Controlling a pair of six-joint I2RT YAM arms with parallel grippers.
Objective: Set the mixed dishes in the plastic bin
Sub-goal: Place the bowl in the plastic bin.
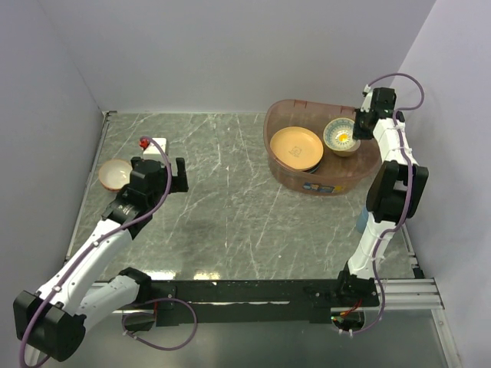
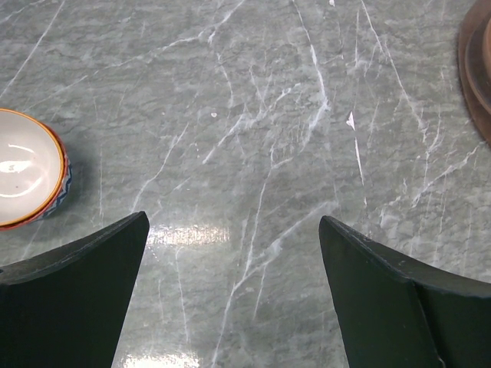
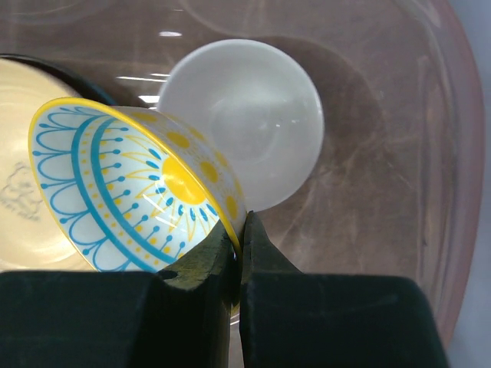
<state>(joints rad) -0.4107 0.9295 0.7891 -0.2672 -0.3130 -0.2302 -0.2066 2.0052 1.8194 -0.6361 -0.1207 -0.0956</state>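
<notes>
1. The right arm rises from its base at the near edge, bends at the elbow and reaches down over the plastic bin [image 1: 280, 170] at the far right of the bench [image 1: 230, 207].
2. The right claw [image 3: 239, 230] has its fingers pressed together on the rim of a blue-and-yellow patterned bowl [image 3: 130, 192], and the bowl hangs tilted inside the bin.
3. That bowl has a yellow rim, blue arcs and dotted rings, and a solid yellow centre; from above it sits right at the claw [image 1: 359, 126].
4. Just beyond the fingertips a small cream bowl [image 3: 245, 115] lies on the bin floor, plain and glossy. Whether the patterned bowl touches it, I cannot tell.
5. The yellow-orange plate [image 1: 295, 148] lies in the bin's left half, beside the held bowl.
6. The left arm stretches low from the near left corner, and the left claw [image 2: 234, 222] is spread wide over bare bench, gripping nothing.
7. The red-patterned bowl [image 2: 23, 180] stands upright on the bench off to that claw's left side, apart from the fingers, with a white inside and an orange-red rim.
8. The white thing with red at the left claw is the arm's own wrist camera with its cable.
9. The light blue plastic cup [image 1: 360, 218] peeks out beside the right arm, on the bench outside the bin.
</notes>
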